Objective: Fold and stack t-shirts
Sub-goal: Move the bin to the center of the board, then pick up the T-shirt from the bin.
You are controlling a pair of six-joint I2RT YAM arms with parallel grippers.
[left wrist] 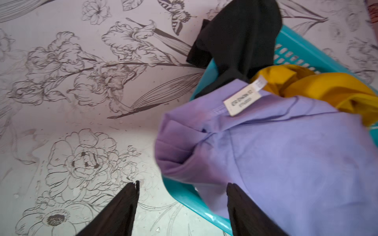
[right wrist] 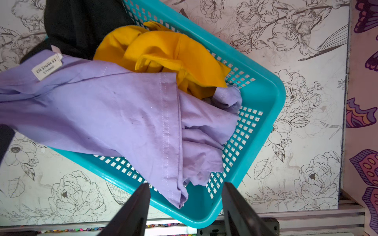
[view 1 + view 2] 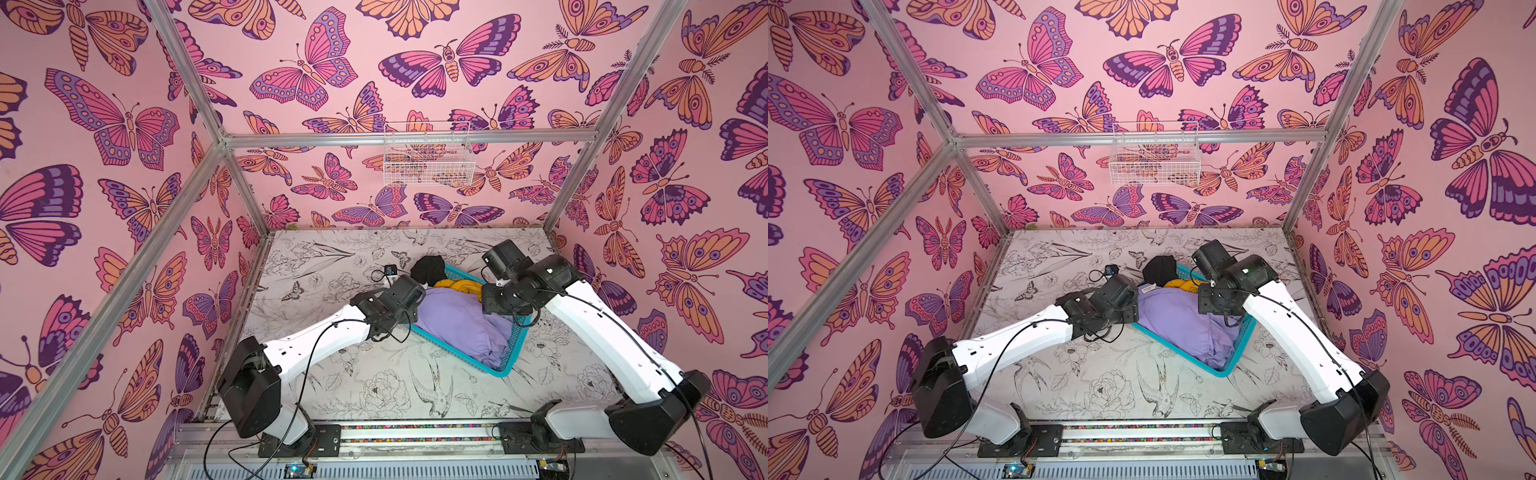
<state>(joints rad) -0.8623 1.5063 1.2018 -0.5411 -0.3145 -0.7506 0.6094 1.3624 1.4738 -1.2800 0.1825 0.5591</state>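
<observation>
Nothing folded yet: purple shirt [image 3: 453, 328], yellow shirt [image 3: 457, 286] and black shirt [image 3: 430, 268] are seen heaped in basket [image 3: 500, 371]. Left gripper [image 1: 182, 204] and right gripper [image 2: 185, 204] are held spread, empty.

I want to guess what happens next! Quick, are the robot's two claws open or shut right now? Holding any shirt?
Left gripper: open, holding nothing.
Right gripper: open, holding nothing.

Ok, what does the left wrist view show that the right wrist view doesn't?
Left wrist only: the loose end of the black shirt hanging out over the rim. Right wrist only: the stitched hem of the purple shirt, the rounded corner of the basket, the butterfly wall. Both: purple shirt with its white label, yellow shirt, teal basket, and that arm's own open tool: left tool, right tool.
</observation>
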